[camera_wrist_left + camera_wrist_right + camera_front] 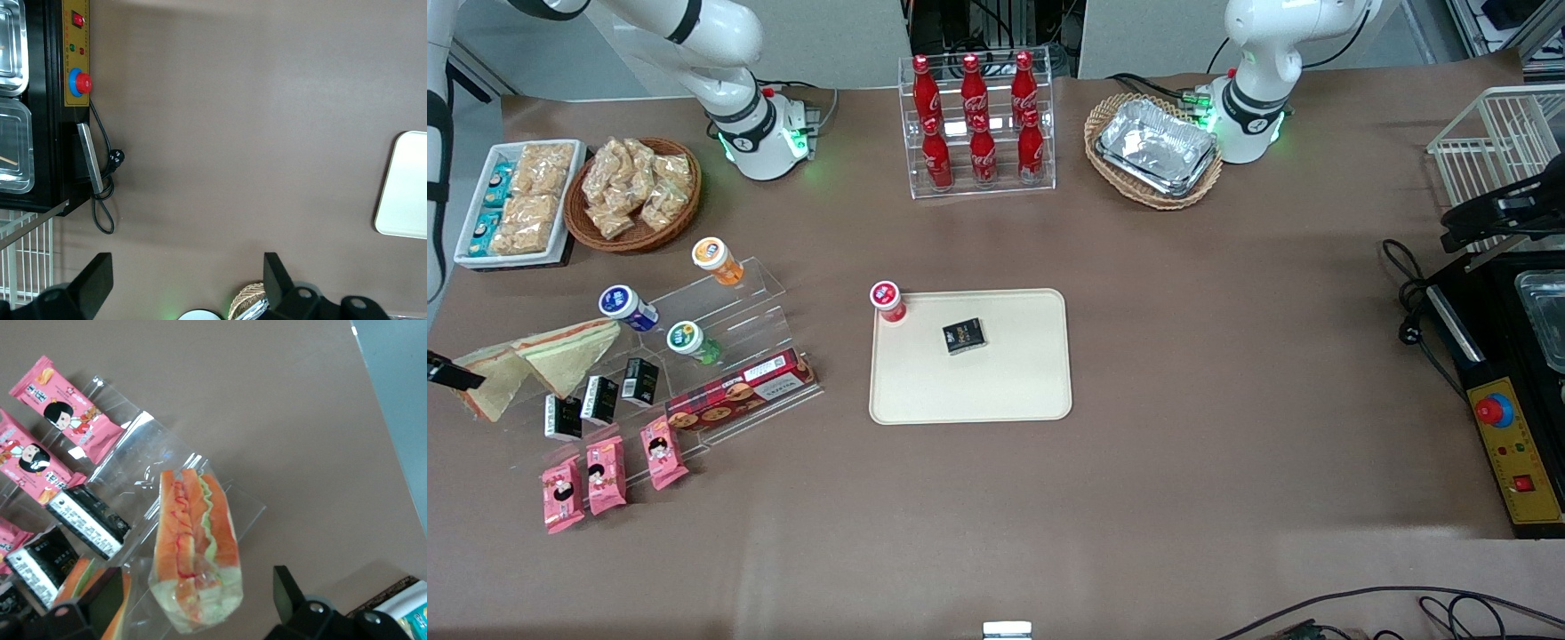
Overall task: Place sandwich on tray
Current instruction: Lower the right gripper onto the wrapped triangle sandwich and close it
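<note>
brown paper covers the table in the front view, where the large cream-beige plastic tray [970, 378] lies mid-table and the clear-wrapped triangular sandwich wedge [491, 380] rests at the working arm's end, beside a paler sandwich [574, 350]. from the right wrist, the black two-finger gripper [193, 607] hovers spread wide over the sandwich [195, 550], holding nothing, near pink snack packets [67, 410].
</note>
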Controlling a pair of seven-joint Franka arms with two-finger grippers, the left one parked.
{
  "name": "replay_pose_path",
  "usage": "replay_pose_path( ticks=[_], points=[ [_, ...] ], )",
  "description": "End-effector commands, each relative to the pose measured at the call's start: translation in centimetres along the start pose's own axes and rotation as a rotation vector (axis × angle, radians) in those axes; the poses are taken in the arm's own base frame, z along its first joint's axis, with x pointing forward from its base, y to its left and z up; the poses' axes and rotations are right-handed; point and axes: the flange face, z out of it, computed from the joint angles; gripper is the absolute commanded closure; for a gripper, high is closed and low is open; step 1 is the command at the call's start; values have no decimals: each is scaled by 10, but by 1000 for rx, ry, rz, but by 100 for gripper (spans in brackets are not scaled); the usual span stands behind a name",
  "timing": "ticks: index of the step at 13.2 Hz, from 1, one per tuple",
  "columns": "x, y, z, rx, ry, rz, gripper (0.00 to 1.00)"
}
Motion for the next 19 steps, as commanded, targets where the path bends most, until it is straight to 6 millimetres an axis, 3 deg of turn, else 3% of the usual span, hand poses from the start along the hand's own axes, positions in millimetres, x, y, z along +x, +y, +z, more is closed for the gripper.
replay_pose_path(
  ticks=[1,5,8,19],
  points=[
    [-7,-8,9,8,32,-25,0],
    [-7,-6,12,7,33,-29,4],
    [-9,-5,10,9,35,-59,25],
    [-14,1,-8,18,32,-106,61]
  ],
)
